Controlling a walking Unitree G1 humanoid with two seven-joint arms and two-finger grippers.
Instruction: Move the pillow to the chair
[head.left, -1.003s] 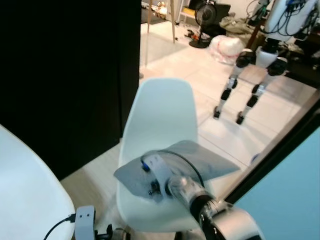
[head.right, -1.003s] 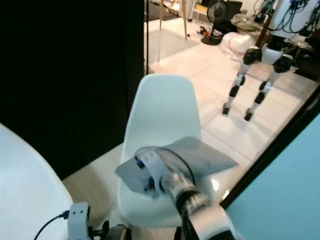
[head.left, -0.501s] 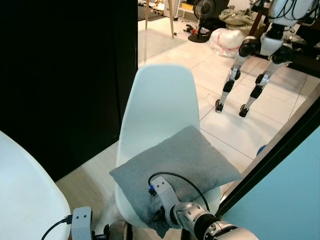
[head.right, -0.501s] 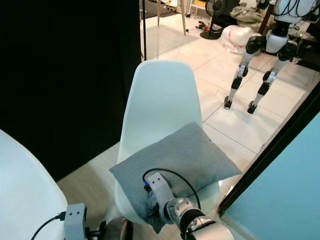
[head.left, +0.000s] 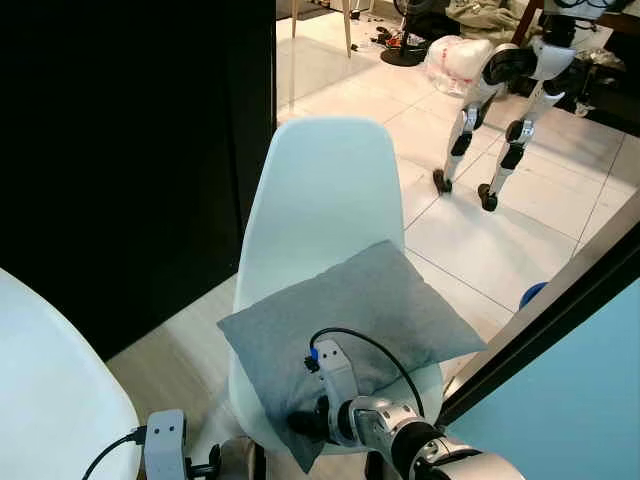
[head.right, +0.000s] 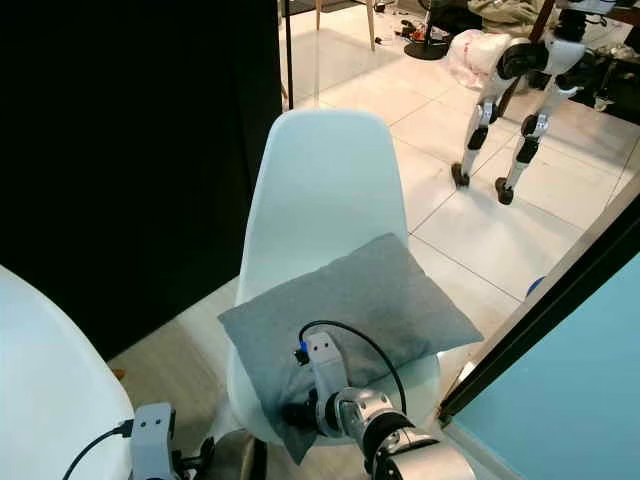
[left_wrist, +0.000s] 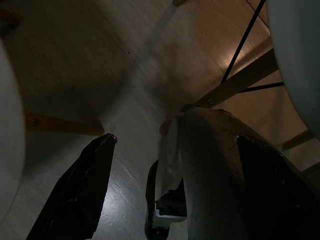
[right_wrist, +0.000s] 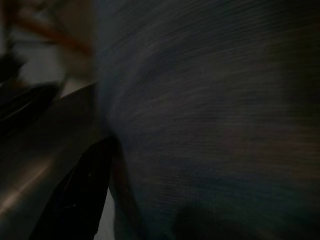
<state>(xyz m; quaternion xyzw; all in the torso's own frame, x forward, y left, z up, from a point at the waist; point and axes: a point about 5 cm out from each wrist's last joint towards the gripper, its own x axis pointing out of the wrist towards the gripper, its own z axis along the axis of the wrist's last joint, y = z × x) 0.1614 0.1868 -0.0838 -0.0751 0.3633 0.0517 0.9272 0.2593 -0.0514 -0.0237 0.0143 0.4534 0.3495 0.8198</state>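
At the near left a rounded white chair edge (head.left: 50, 390) curves into view, and beside it the left gripper (left_wrist: 165, 190) hangs idle low over the pale wood floor (left_wrist: 120, 65), its two black fingers (left_wrist: 80, 190) spread apart with nothing between them. In the middle stands the white moulded plastic chair (head.left: 325, 190), and the grey square fabric pillow (head.left: 350, 315) lies flat on its seat, one corner drooping over the near edge. The right gripper (head.right: 300, 412) sits at that near corner; a second ago its arm lay across the pillow, and now it has drawn back to the edge, the wrist view showing grey weave pressed close; whether its fingers are apart or together cannot be told. At the far right a white legged robot (head.left: 500, 80) stands on the glossy tiles.
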